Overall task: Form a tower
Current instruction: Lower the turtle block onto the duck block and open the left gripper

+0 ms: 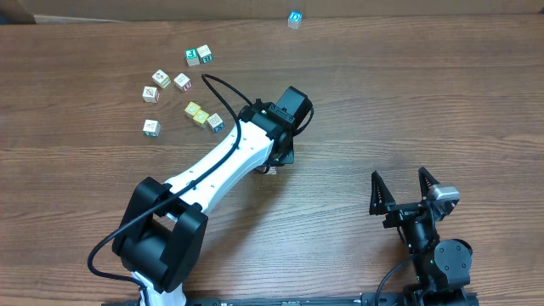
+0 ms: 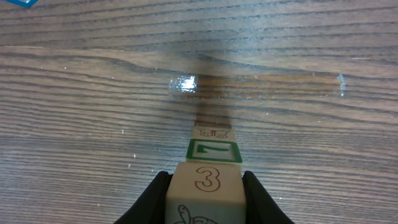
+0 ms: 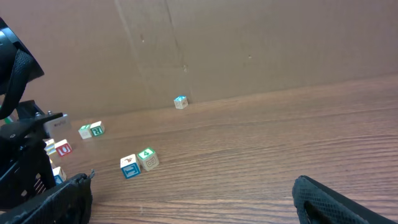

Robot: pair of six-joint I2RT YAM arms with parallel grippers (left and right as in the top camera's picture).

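In the left wrist view my left gripper [image 2: 205, 183] is shut on a cream cube [image 2: 207, 180] with a red 3 and a turtle drawing. Just beyond it, a cube with a green-framed 7 [image 2: 214, 151] and a further cream cube [image 2: 213, 131] line up as the tower's narrow column. I cannot tell whether the held cube rests on it. Overhead, the left arm [image 1: 229, 157] reaches to the table's middle and its wrist hides the column. My right gripper [image 1: 399, 191] stands open near the front right, with nothing between its fingers [image 3: 336, 199].
Several loose cubes [image 1: 181, 82] lie scattered at the back left, among them two yellow ones [image 1: 196, 112]. A single cube with a blue top [image 1: 294, 19] sits by the cardboard back wall [image 3: 249, 43]. No cubes lie just ahead of the right gripper.
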